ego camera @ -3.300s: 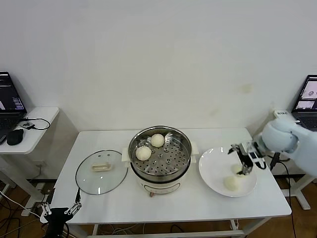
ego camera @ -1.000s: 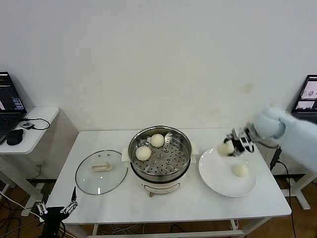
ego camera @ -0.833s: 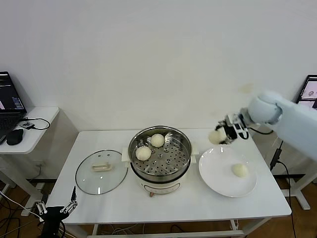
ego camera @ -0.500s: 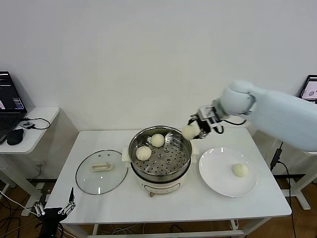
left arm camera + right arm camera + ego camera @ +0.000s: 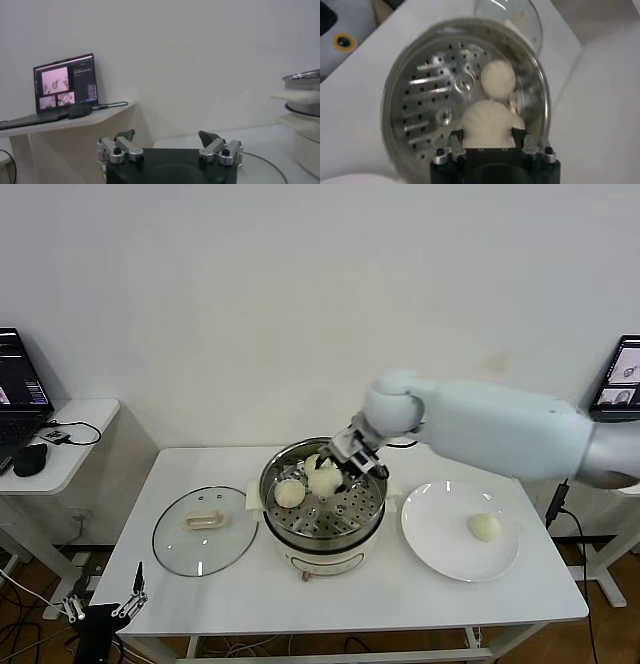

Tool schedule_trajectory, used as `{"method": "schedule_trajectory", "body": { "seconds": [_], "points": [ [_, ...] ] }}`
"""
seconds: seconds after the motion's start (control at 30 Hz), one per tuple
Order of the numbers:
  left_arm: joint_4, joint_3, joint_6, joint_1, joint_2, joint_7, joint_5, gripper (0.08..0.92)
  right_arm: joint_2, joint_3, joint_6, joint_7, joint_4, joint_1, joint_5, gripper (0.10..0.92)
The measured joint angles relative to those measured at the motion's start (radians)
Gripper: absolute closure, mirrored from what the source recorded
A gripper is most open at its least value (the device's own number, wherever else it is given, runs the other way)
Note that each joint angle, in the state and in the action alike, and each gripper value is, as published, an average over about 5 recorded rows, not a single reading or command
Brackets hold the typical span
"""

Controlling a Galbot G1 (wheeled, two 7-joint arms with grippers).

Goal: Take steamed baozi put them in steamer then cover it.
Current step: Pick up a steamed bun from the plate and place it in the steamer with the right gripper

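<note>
My right gripper [image 5: 338, 470] is shut on a cream-white baozi [image 5: 324, 481] and holds it just above the perforated tray of the steel steamer [image 5: 340, 516]. In the right wrist view the gripper [image 5: 488, 131] clasps that baozi [image 5: 487, 120] over the steamer [image 5: 425, 95]. Two more baozi lie in the steamer, one at its left [image 5: 289, 493] and one at the back [image 5: 311, 461], partly hidden. A fourth baozi [image 5: 484, 527] lies on the white plate [image 5: 440, 536]. The glass cover [image 5: 205, 530] lies flat left of the steamer. My left gripper [image 5: 100, 609] is open and empty by the table's front left corner.
The white table [image 5: 400, 596] carries everything. A side desk with a laptop [image 5: 65, 82] and a mouse [image 5: 30, 459] stands at the far left. Another laptop [image 5: 623, 374] stands at the far right. The left wrist view shows the steamer's edge [image 5: 305, 80].
My right gripper took a baozi off the plate, lifted it and carried it left to above the steamer tray. One baozi is left on the plate. The left arm barely moved.
</note>
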Motion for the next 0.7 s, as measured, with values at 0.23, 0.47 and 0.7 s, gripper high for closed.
{"method": "schedule_trajectory", "body": {
  "seconds": [0.23,0.47,0.7],
  "points": [
    [0.001,-0.003,0.000,-0.003,-0.002,0.000,-0.002,0.177,0.050,-0.027,0.108,-0.028,-0.013,-0.007,-0.072,0.397],
    [0.002,-0.003,-0.001,0.000,-0.004,-0.001,-0.004,0.177,0.059,-0.042,0.174,-0.057,-0.006,-0.013,-0.133,0.397],
    [0.003,0.000,-0.003,0.000,-0.008,-0.001,-0.003,0.177,0.048,-0.045,0.204,-0.067,0.012,-0.027,-0.163,0.397]
  ]
}}
